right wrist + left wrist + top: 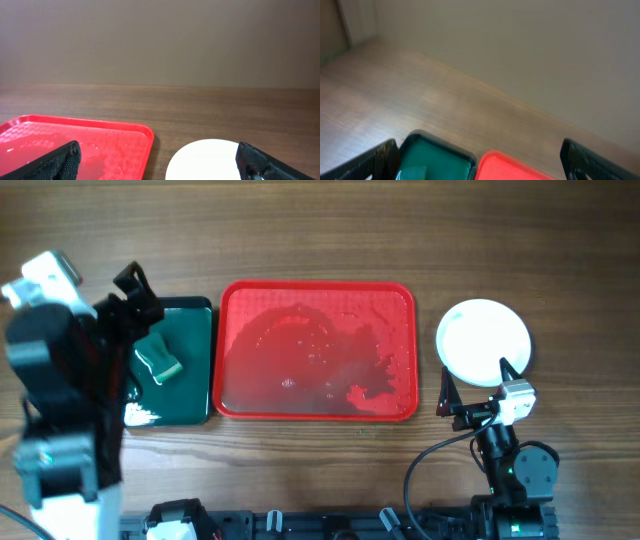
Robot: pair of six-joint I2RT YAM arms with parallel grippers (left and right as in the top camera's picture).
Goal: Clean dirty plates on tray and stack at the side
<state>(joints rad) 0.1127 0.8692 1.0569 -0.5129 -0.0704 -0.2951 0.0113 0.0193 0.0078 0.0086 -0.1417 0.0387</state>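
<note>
The red tray (316, 292) lies mid-table, wet and with no plate on it; it also shows in the left wrist view (510, 167) and the right wrist view (75, 132). White plates (484, 342) sit stacked to the tray's right, clean on top, also in the right wrist view (205, 157). How many are in the stack cannot be told. My right gripper (478, 388) is open and empty just in front of the stack. My left gripper (130, 305) is open and empty above the far end of the dark green tray (195, 315).
The dark green tray holds a green sponge (160, 358) and sits against the red tray's left side; its corner shows in the left wrist view (440, 155). A black rail (330, 525) runs along the front edge, with both arm bases on it.
</note>
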